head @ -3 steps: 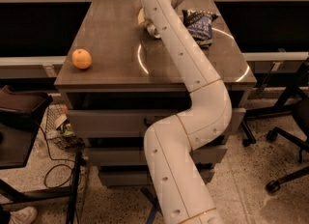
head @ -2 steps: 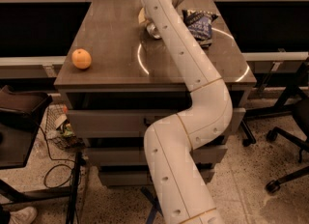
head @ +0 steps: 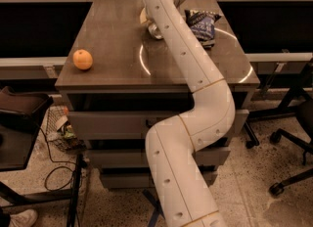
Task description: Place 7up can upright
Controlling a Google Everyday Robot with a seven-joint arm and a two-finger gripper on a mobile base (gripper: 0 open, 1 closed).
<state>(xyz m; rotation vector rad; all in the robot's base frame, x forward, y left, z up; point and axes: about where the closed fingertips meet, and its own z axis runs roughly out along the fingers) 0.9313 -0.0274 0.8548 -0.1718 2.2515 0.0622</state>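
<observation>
White arm [head: 198, 81] same as in earlier frame | gripper [head: 147, 20] upper centre, mostly behind arm, grip state cannot be told | 7up can [head: 155, 30] just beside it on table [head: 107, 35], not shifted

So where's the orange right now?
In the camera view, the orange sits near the table's left edge, well apart from the gripper, which is at the far middle near the chip bag.

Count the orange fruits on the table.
1: an orange fruit near the dark table's left edge. The white arm hides the gripper at the far side, maybe others too.
</observation>
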